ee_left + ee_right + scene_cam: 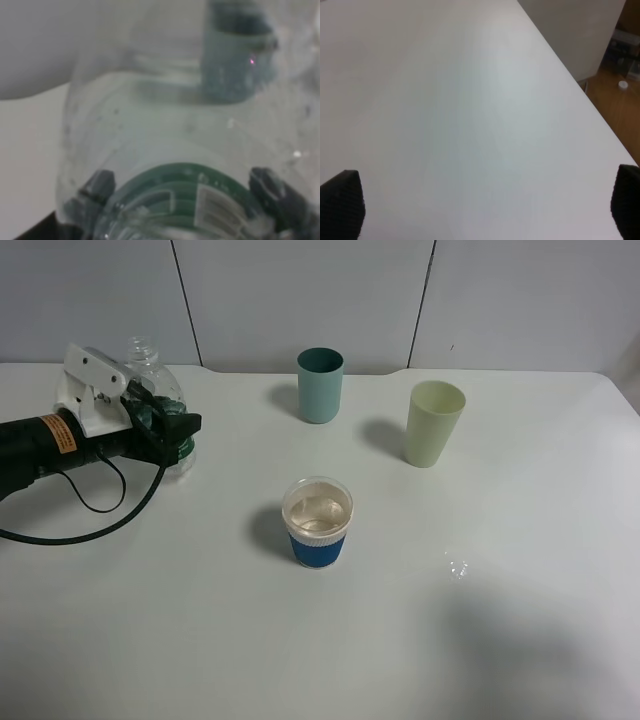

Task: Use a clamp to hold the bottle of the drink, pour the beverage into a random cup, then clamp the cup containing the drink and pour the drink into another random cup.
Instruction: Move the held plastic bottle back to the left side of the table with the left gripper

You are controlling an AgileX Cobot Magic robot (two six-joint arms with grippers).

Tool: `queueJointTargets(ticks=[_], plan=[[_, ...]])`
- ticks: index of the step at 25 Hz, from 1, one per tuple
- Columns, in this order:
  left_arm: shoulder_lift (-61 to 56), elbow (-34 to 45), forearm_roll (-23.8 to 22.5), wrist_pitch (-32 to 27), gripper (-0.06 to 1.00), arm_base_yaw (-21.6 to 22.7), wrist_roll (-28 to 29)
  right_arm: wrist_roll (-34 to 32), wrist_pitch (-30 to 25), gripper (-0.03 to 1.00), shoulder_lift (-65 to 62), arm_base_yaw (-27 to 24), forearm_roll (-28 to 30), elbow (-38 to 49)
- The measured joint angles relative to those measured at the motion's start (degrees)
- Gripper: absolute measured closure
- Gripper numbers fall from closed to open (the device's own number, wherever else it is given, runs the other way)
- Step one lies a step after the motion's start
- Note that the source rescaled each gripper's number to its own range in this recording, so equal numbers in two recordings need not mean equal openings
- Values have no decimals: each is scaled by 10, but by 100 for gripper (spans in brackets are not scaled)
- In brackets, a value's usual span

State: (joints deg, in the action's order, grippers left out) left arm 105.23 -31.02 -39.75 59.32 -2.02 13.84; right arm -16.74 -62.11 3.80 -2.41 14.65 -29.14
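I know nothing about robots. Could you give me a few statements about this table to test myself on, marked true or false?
1. The left pincer is shut on the bottle. True.
2. The blue-sleeved cup is empty. False: there is clear liquid in it.
3. The right pincer is gripping the pale yellow-green cup. False: it is open above bare table and holds nothing.
4. The teal cup stands farther back on the table than the blue-sleeved cup. True.
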Motion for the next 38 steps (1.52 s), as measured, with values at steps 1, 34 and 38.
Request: queueJointTargets(ticks=[1, 34, 38], plan=[[0, 0, 0, 0, 88, 0, 0, 0, 0, 2, 0, 0, 0, 0], [139, -15, 27, 108, 88, 0, -83, 0, 0, 2, 0, 0, 0, 0], [139, -15, 27, 108, 88, 0, -83, 0, 0, 2, 0, 0, 0, 0]])
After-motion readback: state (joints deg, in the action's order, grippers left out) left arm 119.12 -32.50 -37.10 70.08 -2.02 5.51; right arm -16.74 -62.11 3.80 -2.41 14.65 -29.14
